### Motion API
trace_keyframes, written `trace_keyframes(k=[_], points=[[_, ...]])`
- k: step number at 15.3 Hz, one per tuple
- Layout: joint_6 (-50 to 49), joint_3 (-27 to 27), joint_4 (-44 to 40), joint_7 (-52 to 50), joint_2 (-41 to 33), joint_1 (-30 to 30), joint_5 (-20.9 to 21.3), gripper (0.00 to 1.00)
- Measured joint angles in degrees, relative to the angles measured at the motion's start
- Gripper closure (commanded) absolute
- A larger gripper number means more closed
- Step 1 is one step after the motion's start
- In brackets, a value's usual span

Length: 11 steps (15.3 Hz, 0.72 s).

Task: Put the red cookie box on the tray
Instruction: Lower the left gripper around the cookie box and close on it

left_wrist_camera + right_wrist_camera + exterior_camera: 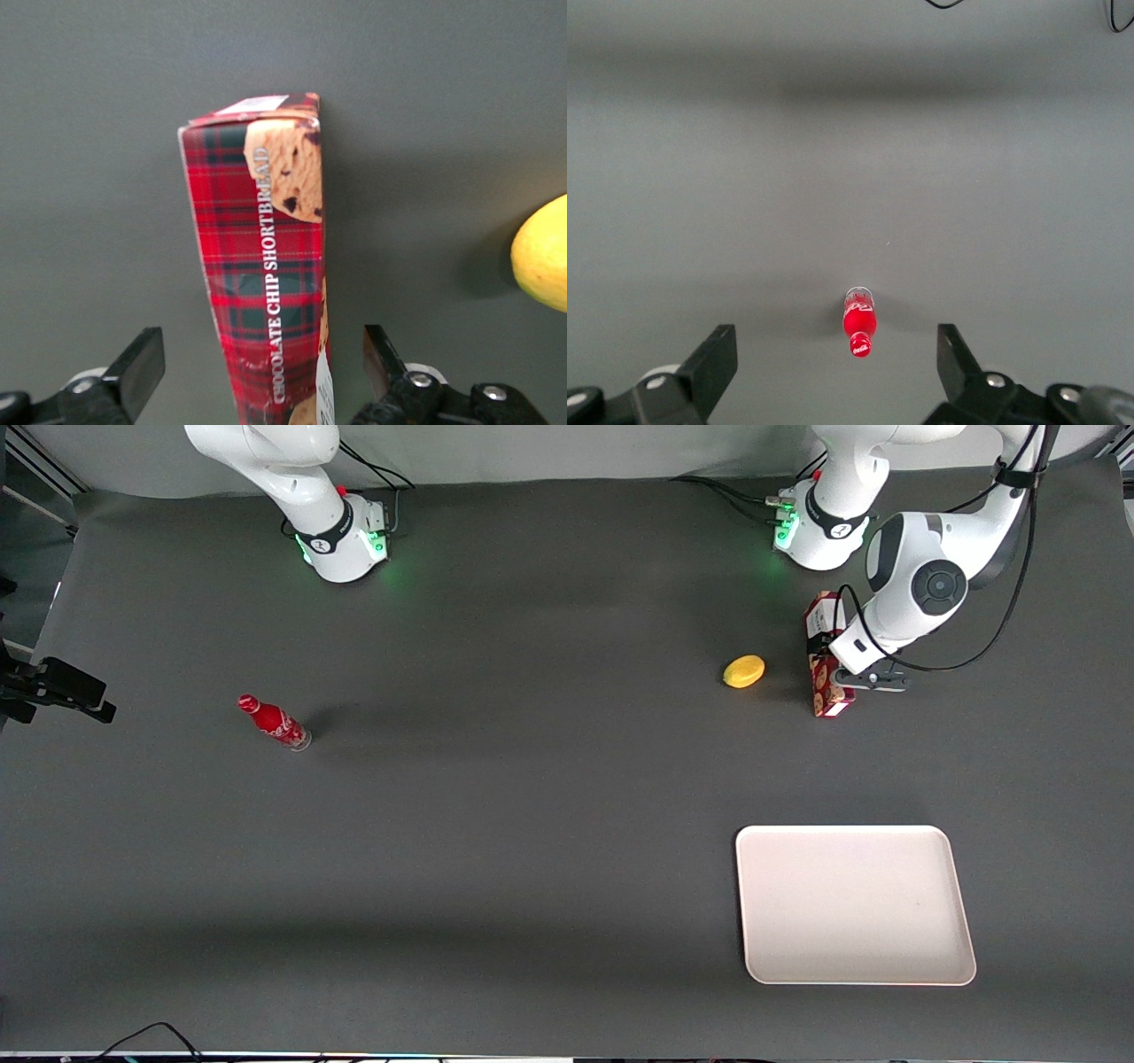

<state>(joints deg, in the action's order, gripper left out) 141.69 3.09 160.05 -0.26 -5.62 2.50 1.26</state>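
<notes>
The red cookie box is a long dark-red plaid carton lying on the dark table, near the working arm's base. In the left wrist view the box shows its plaid side with a cookie print. My left gripper is down over the box, and its wrist hides the box's middle. The gripper is open, with one finger on each side of the box and a gap showing on both sides. The pale cream tray lies empty, nearer the front camera than the box.
A yellow lemon lies beside the box, toward the parked arm's end; it also shows in the left wrist view. A small red bottle lies toward the parked arm's end and shows in the right wrist view.
</notes>
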Motion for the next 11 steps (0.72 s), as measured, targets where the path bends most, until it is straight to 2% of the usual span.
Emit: trace_keyframes(k=[1, 4, 5, 6, 7, 8, 11], points=[[1.1, 0.0, 0.2, 0.0, 0.6, 0.0, 0.0, 0.04], [2.3, 0.1, 0.2, 0.0, 2.1, 0.2, 0.0, 0.4], [2.4, 0.1, 0.2, 0.0, 2.4, 0.3, 0.0, 0.56], [2.4, 0.1, 0.1, 0.0, 2.7, 0.3, 0.0, 0.79], [2.4, 0.1, 0.1, 0.1, 3.0, 0.4, 0.0, 0.95], [2.4, 0.1, 0.1, 0.2, 3.2, 0.4, 0.0, 1.0], [2.4, 0.1, 0.1, 0.5, 3.6, 0.4, 0.0, 1.0]])
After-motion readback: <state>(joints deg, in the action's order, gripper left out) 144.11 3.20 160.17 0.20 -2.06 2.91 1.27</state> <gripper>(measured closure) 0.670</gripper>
